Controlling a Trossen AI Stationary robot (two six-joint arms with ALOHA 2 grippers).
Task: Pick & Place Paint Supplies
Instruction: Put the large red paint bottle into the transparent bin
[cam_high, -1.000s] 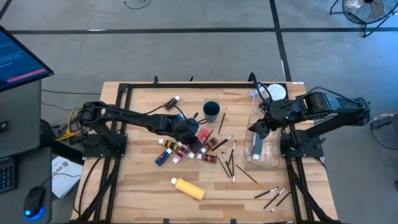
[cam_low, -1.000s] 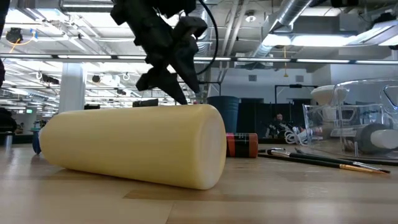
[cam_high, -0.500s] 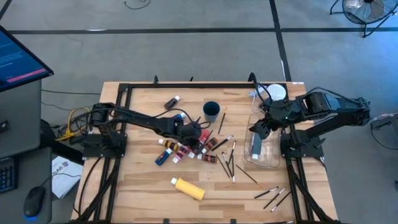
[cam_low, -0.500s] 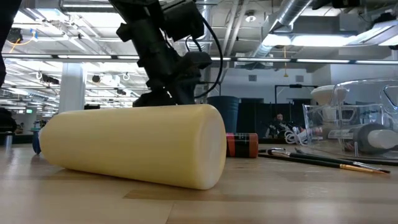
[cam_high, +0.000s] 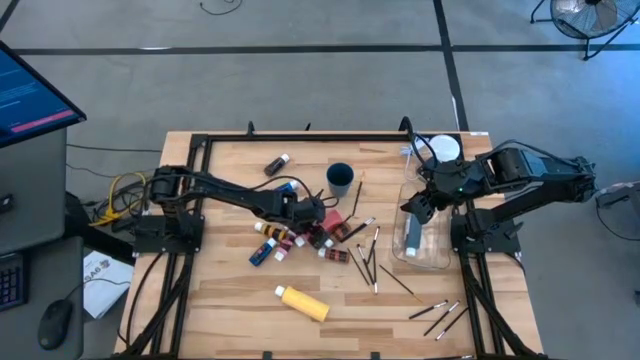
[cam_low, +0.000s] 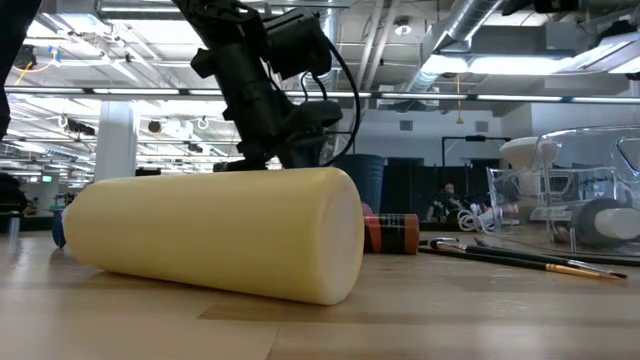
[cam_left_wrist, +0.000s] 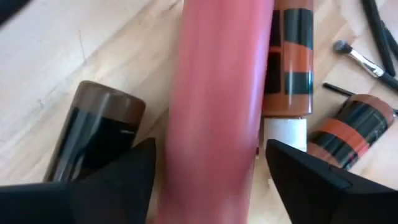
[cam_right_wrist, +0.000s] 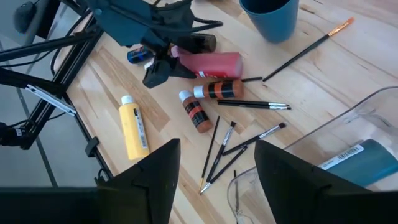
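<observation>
My left gripper (cam_left_wrist: 211, 149) is low over the pile of paint tubes at the table's middle (cam_high: 322, 215). It is open, with one finger on either side of a red tube (cam_left_wrist: 211, 93) that lies flat on the wood; I see no touch. A brown-capped dark bottle (cam_left_wrist: 93, 143) and two orange-and-black striped tubes (cam_left_wrist: 289, 56) lie beside it. The big yellow bottle (cam_high: 303, 302) lies on its side near the front edge. My right gripper (cam_right_wrist: 217, 149) hangs open and holds nothing above the clear container (cam_high: 425, 240) at the right.
A blue cup (cam_high: 340, 179) stands behind the pile. Thin brushes lie right of the pile (cam_high: 365, 255) and near the front right corner (cam_high: 440, 315). A blue-grey tube (cam_high: 413, 235) lies in the clear container. A white-lidded jar (cam_high: 443, 148) stands at the back right.
My left gripper has come down onto the pile of tubes and now straddles the red tube. In the low view its fingertips have sunk out of sight behind the yellow bottle. Some of the tubes have shifted a little.
</observation>
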